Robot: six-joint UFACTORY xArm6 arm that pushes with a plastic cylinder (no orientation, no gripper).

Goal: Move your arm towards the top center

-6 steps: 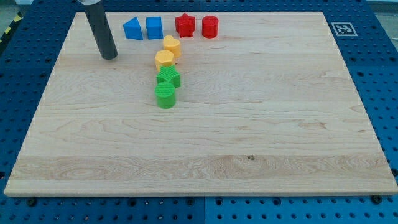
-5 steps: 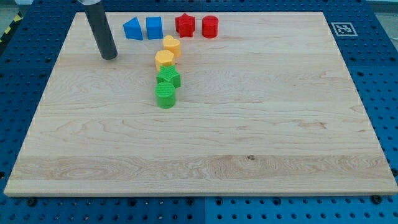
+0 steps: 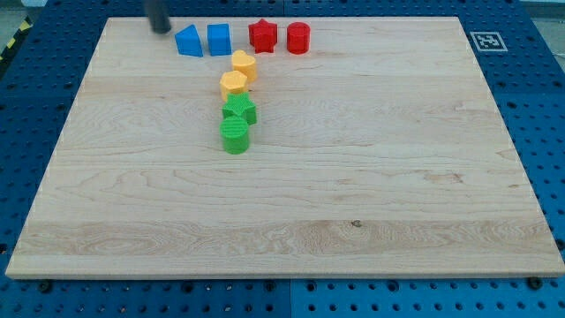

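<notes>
Tip: the dark rod's lower end, my tip [image 3: 160, 29], touches down at the counter's 11 o'clock corner, just beside the blue blocks, at their 9 o'clock.
Fingers: the arm carries none, only the rod.
Counter: pale wooden counter [image 3: 353, 177] on a blue perforated base [image 3: 35, 106].
Top row: blue triangular block [image 3: 187, 41], blue cube [image 3: 218, 40], red star block [image 3: 263, 35], red cylinder [image 3: 298, 38], side by side along the 12 o'clock edge.
Column: a yellow heart block, a yellow hexagonal block, a green block of unclear shape [image 3: 239, 109], and a green cylinder [image 3: 235, 136], running towards 6 o'clock.
Marker: black-and-white tag [image 3: 485, 41] at 1 o'clock.
</notes>
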